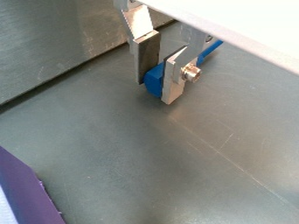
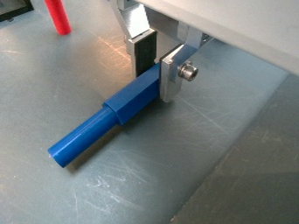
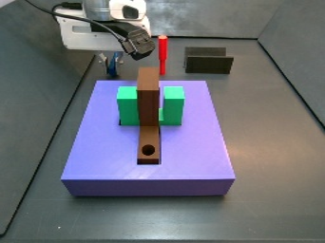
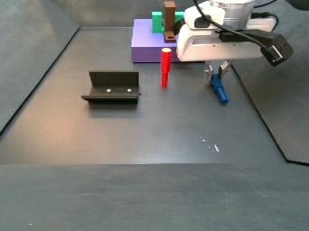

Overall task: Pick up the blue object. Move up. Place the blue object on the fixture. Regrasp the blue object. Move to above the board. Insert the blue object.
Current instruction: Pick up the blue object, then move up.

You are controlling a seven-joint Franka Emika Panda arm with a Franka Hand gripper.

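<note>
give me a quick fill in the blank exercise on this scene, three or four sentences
1. The two-finger gripper has its silver fingers on either side of the slim ____ peg lying on the grey floor.
2. The short peg standing upright beside the dark L-shaped fixture is ____.
3. On the flat purple square board, the brown strip has a round ____ near one end.
4. The block on the board beside the brown strip is ____.

Missing words: blue; red; hole; green

The pincer (image 2: pixel 160 68) stands low over the surface (image 4: pixel 145 135) with the blue object (image 2: pixel 107 121) lying flat between its fingers (image 2: pixel 173 74), the red peg (image 4: pixel 165 69) upright between it and the fixture (image 4: pixel 112 87), the board (image 3: pixel 114 157) behind.
</note>
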